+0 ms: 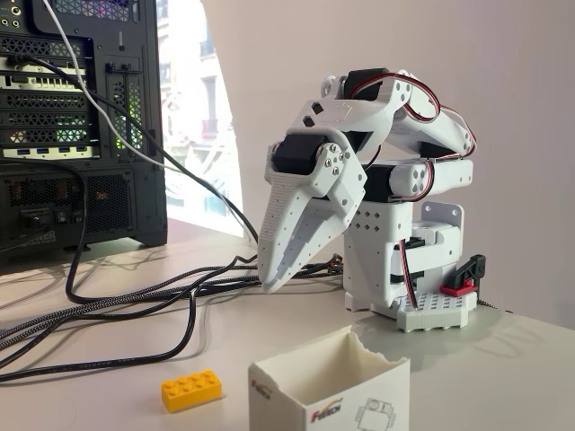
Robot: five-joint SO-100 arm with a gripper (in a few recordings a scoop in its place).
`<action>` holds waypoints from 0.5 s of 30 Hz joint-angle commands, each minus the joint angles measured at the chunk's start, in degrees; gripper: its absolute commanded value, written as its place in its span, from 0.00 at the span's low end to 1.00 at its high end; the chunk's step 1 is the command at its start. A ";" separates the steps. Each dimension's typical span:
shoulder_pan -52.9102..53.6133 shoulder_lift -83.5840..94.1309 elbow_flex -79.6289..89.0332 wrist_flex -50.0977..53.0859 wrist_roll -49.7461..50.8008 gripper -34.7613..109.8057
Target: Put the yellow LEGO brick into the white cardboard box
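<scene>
Fixed view, low at table height, close, facing the arm [359,189]

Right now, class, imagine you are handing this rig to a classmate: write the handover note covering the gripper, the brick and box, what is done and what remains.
Gripper: fingers shut together, holding nothing, tip pointing down just above the table over the cables; arm folded back over its base.
Yellow LEGO brick: lying flat on the table, studs up, in the foreground of the fixed view, left of the box and apart from it.
White cardboard box: upright, open at the top with a ragged rim; what shows of its inside holds nothing.
Done: nothing yet; brick untouched.
Left: open the gripper, reach the brick, grasp it, lift it, and release it over the box.
</scene>
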 commanded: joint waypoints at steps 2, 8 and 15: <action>1.14 0.70 -0.18 -1.67 0.97 0.18; 1.05 0.70 -0.18 -1.67 0.79 0.18; 0.79 0.79 -1.14 -1.58 2.72 0.18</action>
